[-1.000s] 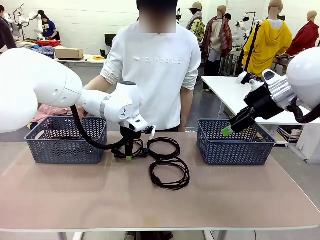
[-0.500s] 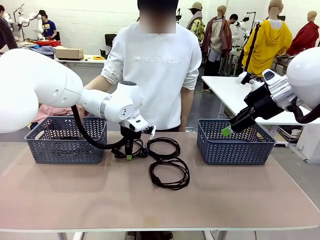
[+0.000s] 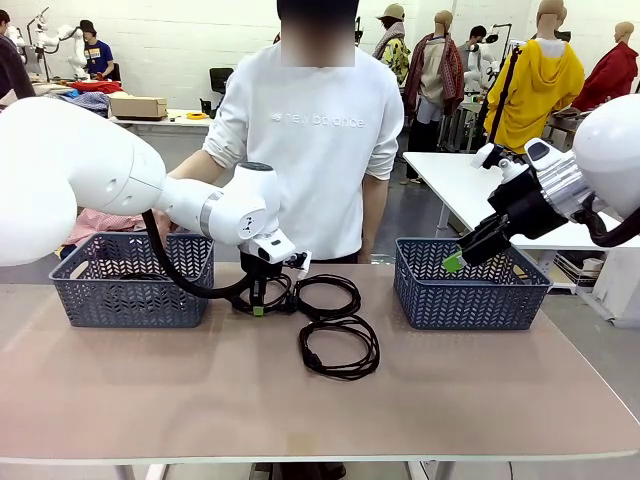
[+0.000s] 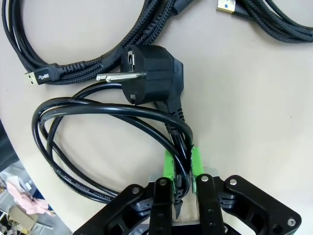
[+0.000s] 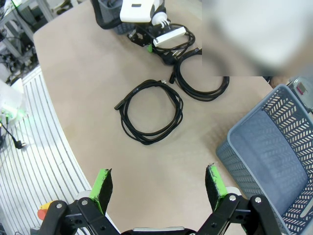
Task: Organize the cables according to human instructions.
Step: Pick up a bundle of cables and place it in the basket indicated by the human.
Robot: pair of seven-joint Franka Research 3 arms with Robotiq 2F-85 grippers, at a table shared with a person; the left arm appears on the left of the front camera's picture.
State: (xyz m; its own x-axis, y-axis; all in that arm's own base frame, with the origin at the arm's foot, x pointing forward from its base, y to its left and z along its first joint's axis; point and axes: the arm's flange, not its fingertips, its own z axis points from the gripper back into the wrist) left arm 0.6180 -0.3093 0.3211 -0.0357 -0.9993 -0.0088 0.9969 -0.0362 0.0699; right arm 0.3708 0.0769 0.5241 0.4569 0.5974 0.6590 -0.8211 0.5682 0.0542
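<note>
Left gripper [image 4: 180,164] clamped on thin black coiled power cord [image 4: 149,73], we note right gripper [image 5: 156,183] spread wide, beside grey-blue plastic basket [image 5: 274,147]

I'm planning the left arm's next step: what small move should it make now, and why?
Probably lift straight up a little. The left hand is shut on the power cord, whose loop and plug lie on the table right beside a braided cable; rising should free it before carrying.
</note>
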